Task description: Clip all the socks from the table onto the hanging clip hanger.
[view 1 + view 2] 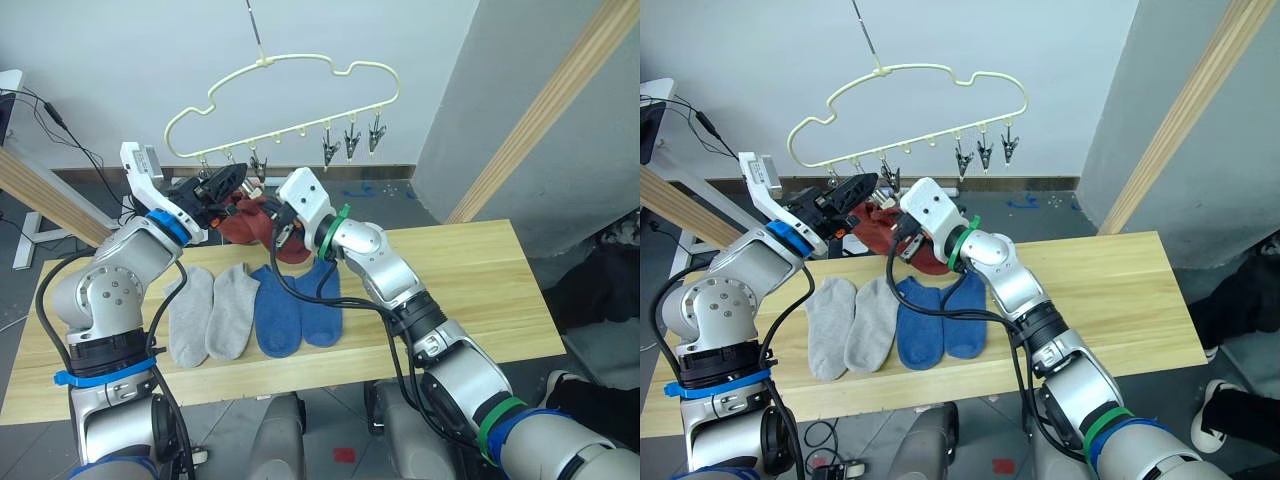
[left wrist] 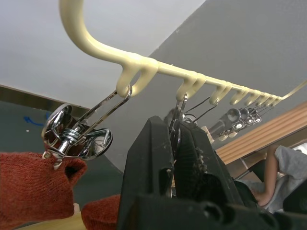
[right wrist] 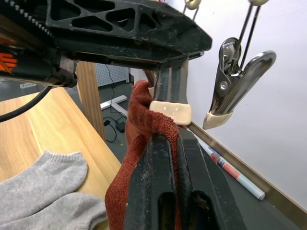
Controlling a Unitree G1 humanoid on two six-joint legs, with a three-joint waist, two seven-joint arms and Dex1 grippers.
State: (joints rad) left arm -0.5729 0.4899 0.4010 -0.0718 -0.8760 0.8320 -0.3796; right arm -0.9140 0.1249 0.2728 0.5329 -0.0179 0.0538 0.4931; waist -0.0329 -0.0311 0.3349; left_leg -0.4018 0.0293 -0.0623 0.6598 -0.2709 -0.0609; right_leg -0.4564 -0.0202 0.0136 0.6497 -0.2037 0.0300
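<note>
Beneath the clip hanger, at its left end, both claws meet over the back of the worktop. Left claw: black fingers pinched shut on the handles of the second dark metal clip, judged to be pressing it open. Right claw: closed on the cuff of a rust red sock, held up into that clip, its long axis hanging down toward the worktop. The coming move turns on this placement: cuff lies between the clip's open padded tips, right claw nearer. A second rust red sock already hangs from the end clip. Two grey socks and two blue socks, soft ribbed knit, lie flat side by side on pale grained planks. Three free clips hang at the right.
</note>
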